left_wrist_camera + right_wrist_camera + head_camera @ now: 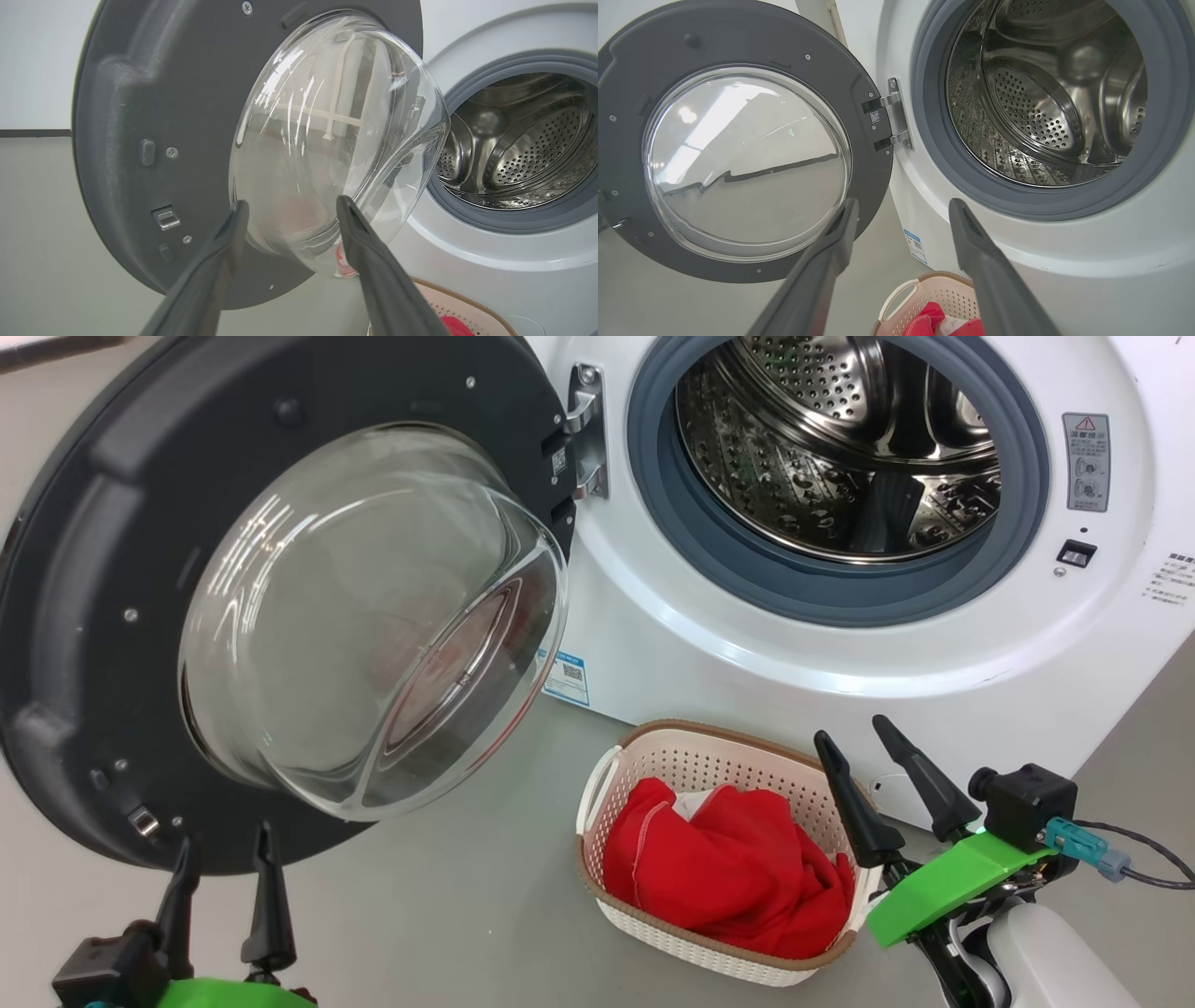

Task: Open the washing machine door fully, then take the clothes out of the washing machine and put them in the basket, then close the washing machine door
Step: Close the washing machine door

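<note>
Two end effectors in head view, both with fingers spread wide, both holding nothing. Left end effector (228, 835) at lower left of frame, tips up, just below the lower edge of the large round glossy black washing machine door (103, 616); contact cannot be told. Right end effector (850, 727) at lower right, tips up, at the right side of the small cream perforated plastic basket (709, 765).

Door wide open, filling upper left of frame, hung on a steel hinge (586, 429) at top centre; clear bulging glass bowl (373, 616) facing the camera. White box-shaped front-loading washing machine (747, 653) across upper right; perforated steel drum (840, 448) inside a grey rubber ring (652, 495), bare steel wall visible. Small blue sticker (567, 679) at lower left corner of machine front.

Basket on grey floor (448, 915), lower centre of frame, just in front of machine. Bright red fabric clothes (728, 868) with white stitching inside basket, heaped to about rim height; small white part showing near top of heap.

Left wrist view: fingers apart, glass bowl beyond the tips. Right wrist view: fingers apart, door at left, drum at upper right, basket with red cloth at bottom centre.
</note>
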You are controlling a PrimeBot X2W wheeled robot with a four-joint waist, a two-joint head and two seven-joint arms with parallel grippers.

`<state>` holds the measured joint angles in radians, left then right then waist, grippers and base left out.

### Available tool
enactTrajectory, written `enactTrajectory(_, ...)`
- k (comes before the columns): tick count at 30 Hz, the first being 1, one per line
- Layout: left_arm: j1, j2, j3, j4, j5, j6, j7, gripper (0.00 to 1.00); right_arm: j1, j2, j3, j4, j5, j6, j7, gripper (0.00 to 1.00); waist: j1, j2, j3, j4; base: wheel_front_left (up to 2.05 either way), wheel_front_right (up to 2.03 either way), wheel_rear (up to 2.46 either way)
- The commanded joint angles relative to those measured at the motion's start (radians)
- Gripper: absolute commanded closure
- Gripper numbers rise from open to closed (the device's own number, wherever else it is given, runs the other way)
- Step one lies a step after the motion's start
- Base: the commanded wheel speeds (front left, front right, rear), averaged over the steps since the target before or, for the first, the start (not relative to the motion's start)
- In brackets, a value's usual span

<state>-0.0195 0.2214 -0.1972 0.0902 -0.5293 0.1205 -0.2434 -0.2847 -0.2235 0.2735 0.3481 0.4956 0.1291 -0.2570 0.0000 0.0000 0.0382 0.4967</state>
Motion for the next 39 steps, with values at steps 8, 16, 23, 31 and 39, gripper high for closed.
enactTrajectory(8,-0.005,0.036,0.028,-0.02,0.03,0.026,-0.011,0.0,0.005,-0.008,0.022,-0.017,0.006,0.002,-0.005,0.0,0.0,0.0,-0.006,-0.005,0.0,0.0,0.0)
enactTrajectory(16,-0.006,0.037,0.028,-0.023,0.024,0.03,-0.011,0.0,0.005,-0.008,0.016,-0.017,0.001,0.002,-0.005,0.0,0.0,0.0,-0.005,-0.002,0.0,0.0,0.0)
enactTrajectory(23,-0.006,0.046,0.034,-0.033,0.018,0.032,-0.011,0.0,0.007,-0.004,0.01,-0.017,0.0,0.002,-0.005,0.0,0.0,0.0,-0.006,0.004,0.0,0.0,0.0)
enactTrajectory(31,-0.017,0.074,0.048,-0.083,0.018,0.038,0.003,1.0,0.013,0.002,0.002,-0.018,0.0,0.002,-0.005,0.0,0.0,0.0,-0.01,0.013,0.0,0.0,0.0)
enactTrajectory(39,-0.053,0.121,0.103,-0.199,-0.006,0.033,0.007,1.0,0.015,0.005,0.0,-0.018,-0.002,0.002,-0.005,0.0,0.0,0.0,-0.012,0.02,0.0,0.0,0.0)
